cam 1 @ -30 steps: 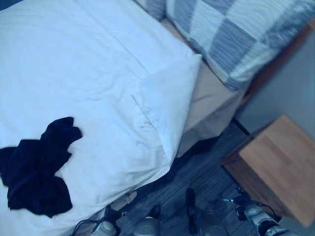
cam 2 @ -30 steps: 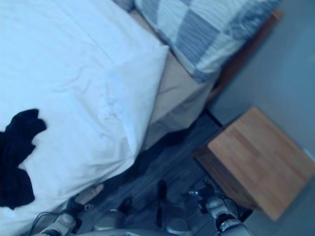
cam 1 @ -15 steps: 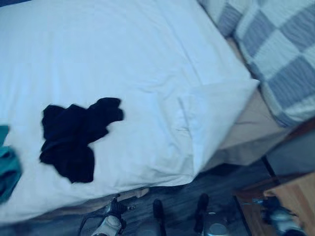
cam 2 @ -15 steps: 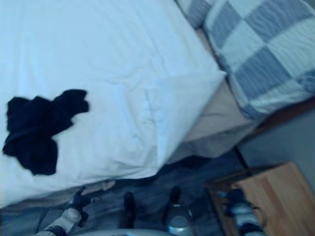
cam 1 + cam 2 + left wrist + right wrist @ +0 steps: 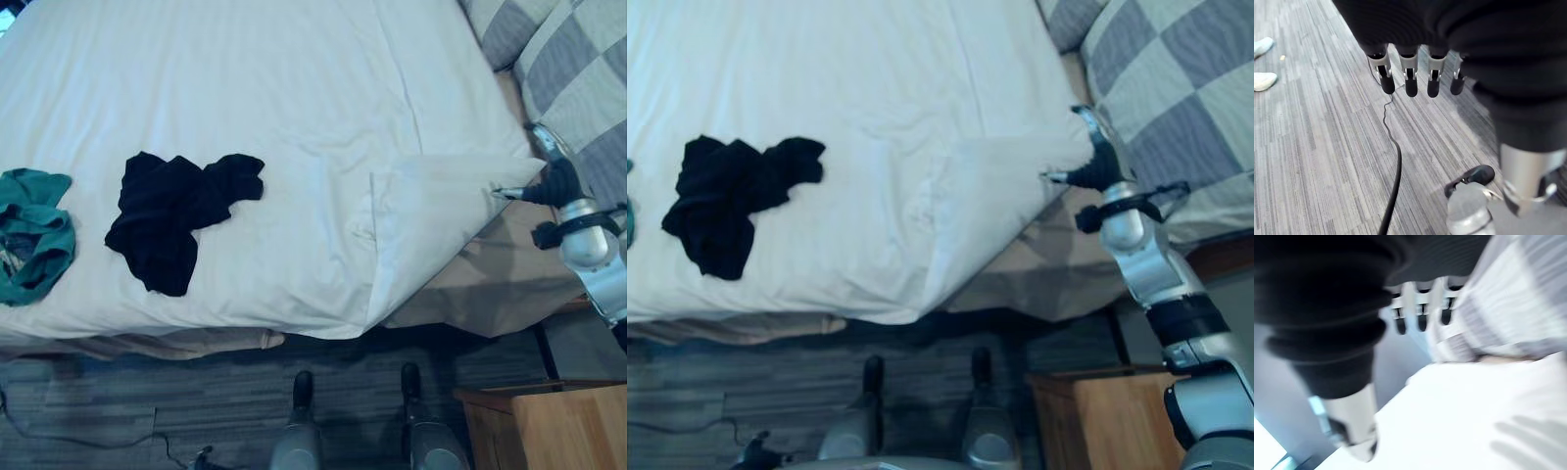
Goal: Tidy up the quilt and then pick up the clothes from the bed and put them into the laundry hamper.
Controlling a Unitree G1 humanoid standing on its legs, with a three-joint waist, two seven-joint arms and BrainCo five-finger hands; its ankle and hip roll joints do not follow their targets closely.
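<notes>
A white quilt [image 5: 245, 108] covers the bed, its near right corner [image 5: 431, 220] folded back on itself. On it lie a black garment [image 5: 176, 211] and, at the left edge, a teal garment [image 5: 34, 240]. My right hand [image 5: 1097, 162] is raised beside the folded corner, open, its thumb pointing at the quilt's edge; whether it touches is unclear. In the right wrist view its straight fingers [image 5: 1420, 308] show against the grey wall and the checked pillow. My left hand [image 5: 1410, 78] hangs low over the floor, open and holding nothing.
A grey checked pillow [image 5: 1176, 88] lies at the head of the bed, right of my right hand. A wooden nightstand [image 5: 549, 426] stands at the lower right. A person's light shoes [image 5: 1263, 63] are on the grey carpet [image 5: 1327, 147].
The camera has swung left, bringing the teal garment into view. My right arm has come up from near the floor to the quilt's folded corner.
</notes>
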